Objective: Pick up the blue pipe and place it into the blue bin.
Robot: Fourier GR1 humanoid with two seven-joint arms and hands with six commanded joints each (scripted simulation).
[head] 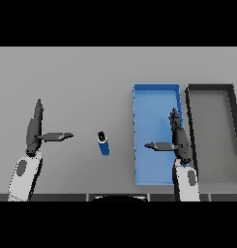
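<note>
On the grey counter (81, 77) a dark bin (234, 126) sits just right of the blue bin (156, 89), over which the empty right hand (178, 140) is spread, the left hand (35, 131) likewise open, the blue pipe (103, 143) standing between them.

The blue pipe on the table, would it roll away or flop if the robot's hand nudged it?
The blue pipe looks like a short, round tube standing on its end on the grey table, so a sideways nudge would probably tip it over. It keeps a straight shape, so it is likely stiff, not floppy. Being small, it is probably light.
</note>
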